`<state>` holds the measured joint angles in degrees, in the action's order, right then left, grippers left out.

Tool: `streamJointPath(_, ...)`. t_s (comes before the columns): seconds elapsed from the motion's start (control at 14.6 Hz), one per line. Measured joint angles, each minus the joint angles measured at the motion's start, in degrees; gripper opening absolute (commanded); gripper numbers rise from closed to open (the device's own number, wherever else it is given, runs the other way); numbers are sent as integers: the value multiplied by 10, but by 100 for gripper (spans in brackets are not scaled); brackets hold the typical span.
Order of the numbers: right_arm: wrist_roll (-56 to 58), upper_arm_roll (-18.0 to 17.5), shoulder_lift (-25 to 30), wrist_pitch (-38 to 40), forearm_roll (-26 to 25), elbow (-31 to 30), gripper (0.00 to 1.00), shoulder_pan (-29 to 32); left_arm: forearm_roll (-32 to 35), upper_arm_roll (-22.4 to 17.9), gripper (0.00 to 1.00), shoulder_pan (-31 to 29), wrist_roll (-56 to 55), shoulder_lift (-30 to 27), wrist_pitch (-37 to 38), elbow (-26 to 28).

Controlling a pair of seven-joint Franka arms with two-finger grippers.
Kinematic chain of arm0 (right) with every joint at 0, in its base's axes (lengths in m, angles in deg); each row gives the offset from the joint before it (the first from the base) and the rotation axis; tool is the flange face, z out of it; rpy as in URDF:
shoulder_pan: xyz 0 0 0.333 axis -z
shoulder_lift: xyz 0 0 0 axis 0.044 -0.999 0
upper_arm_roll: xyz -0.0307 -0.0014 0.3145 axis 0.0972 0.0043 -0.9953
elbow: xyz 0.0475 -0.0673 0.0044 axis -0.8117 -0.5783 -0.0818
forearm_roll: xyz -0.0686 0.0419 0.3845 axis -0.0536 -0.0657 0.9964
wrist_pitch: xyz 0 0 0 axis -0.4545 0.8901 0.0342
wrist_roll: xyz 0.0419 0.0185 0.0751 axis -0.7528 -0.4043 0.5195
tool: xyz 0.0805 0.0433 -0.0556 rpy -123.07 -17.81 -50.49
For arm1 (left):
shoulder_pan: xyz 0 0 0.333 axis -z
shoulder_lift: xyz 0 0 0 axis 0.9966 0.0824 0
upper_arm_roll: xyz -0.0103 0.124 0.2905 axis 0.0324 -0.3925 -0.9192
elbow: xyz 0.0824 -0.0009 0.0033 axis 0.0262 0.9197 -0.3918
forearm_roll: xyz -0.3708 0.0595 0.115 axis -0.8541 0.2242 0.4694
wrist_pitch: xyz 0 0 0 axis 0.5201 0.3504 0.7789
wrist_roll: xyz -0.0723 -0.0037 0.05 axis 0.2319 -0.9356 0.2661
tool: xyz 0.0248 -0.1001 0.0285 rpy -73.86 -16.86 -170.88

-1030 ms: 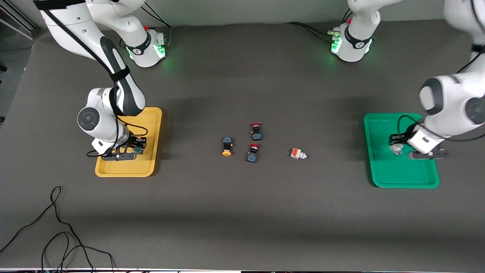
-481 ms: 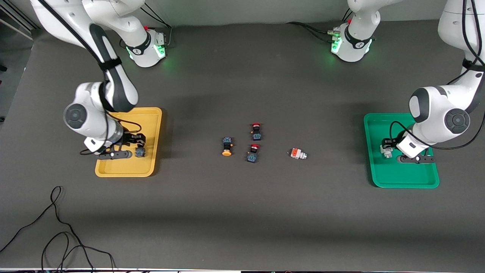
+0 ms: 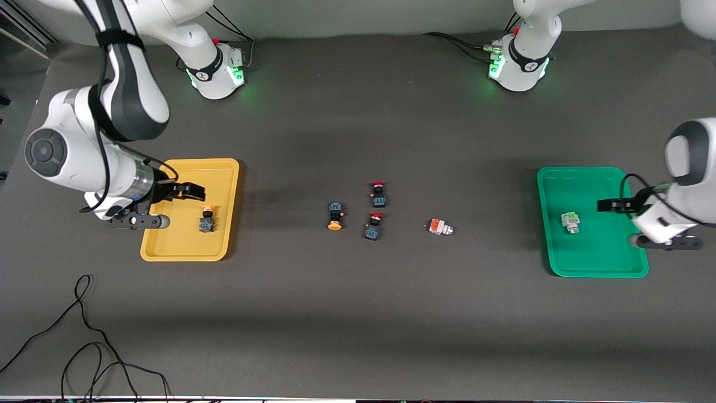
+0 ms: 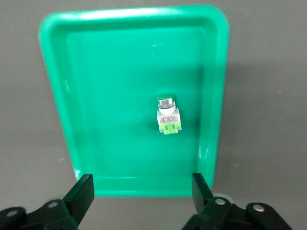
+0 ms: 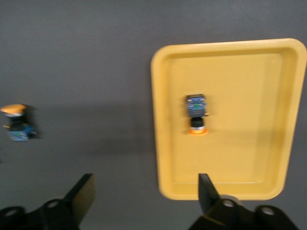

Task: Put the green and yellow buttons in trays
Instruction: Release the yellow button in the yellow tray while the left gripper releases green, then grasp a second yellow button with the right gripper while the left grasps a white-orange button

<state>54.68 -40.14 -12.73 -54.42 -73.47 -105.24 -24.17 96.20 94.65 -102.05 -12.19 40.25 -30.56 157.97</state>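
I read this as about halfway. One yellow button (image 3: 206, 220) lies in the yellow tray (image 3: 168, 249), and the green button (image 3: 570, 222) lies in the green tray (image 3: 593, 266). My right hand (image 3: 162, 207) hangs over the yellow tray's outer edge, fingers spread and empty. My left hand (image 3: 643, 224) hangs over the green tray's outer edge, likewise spread with nothing in it. Left on the counter (image 3: 358, 313), between the trays: the second yellow button (image 3: 335, 216) and the orange-marked button (image 3: 440, 227). The two red buttons (image 3: 376, 210) between them stay put, I judge.
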Motion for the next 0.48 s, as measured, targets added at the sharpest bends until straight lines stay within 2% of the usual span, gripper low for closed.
streamJointPath(0.27,-122,-6,-42,-4,14,44,99,-83,-12,18,90,47,-29,4,12,-10)
streamJointPath(0.48,-168,-7,-95,-29,42,85,99,-112,-30,21,90,114,-138,20,11,-10)
